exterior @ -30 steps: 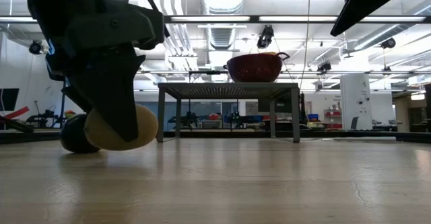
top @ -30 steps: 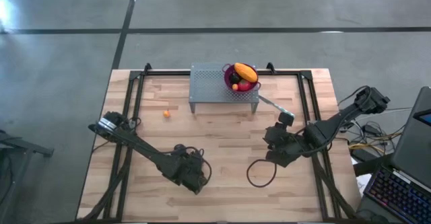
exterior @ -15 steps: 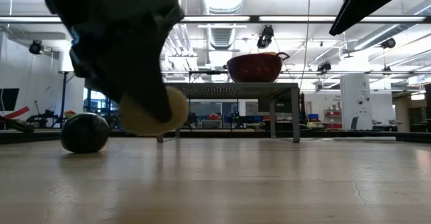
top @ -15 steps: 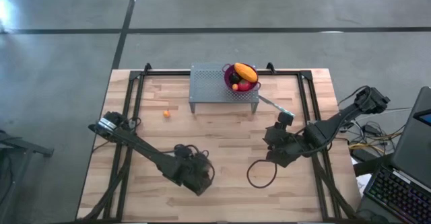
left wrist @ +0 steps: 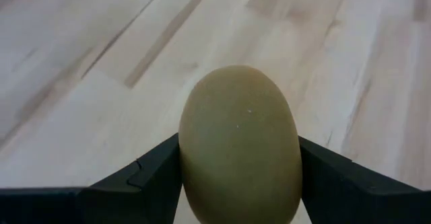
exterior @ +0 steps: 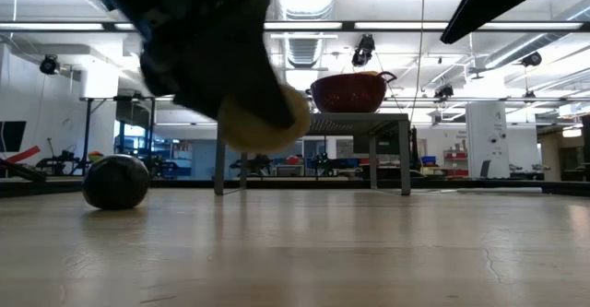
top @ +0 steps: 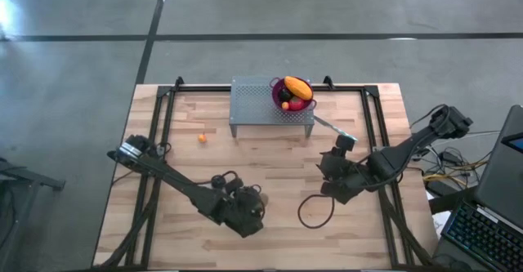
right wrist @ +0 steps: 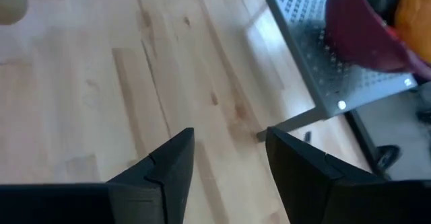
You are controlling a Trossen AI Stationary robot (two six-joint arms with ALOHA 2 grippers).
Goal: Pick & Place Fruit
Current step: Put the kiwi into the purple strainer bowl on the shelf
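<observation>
My left gripper [top: 253, 205] is at the table's near middle, shut on the brown-green oval fruit [left wrist: 239, 143], which also shows in the low view [exterior: 267, 123] above the boards. A near-black round fruit [exterior: 115, 181] rests on the table behind it. A small orange ball [top: 201, 138] lies left of the stand. The purple bowl [top: 278, 99] sits on a grey perforated stand [top: 253, 104] at the far edge, with the elongated orange fruit [top: 297, 87] and small red and dark pieces inside. My right gripper [right wrist: 229, 163] is open over bare boards at the right. My left gripper pinches the oval fruit between its two fingers [left wrist: 155, 173], one on each long side [left wrist: 192, 150]. The fingers lie along the fruit, slanting down from above. The fruit is lifted clear of the table [exterior: 277, 136], its free end pointing ahead of the fingertips.
A thin silver utensil [top: 331, 127] lies on the table right of the stand. A dark cable loop [top: 315, 211] hangs by the right arm. Black frame rails [top: 159, 133] run along the table's left and right sides. Open boards lie between the arms and the stand.
My left gripper, shut on the oval fruit, has risen and moved toward the table's right. The fruit has been lifted clear of the boards from beside the near-black round, which has stayed where it was.
</observation>
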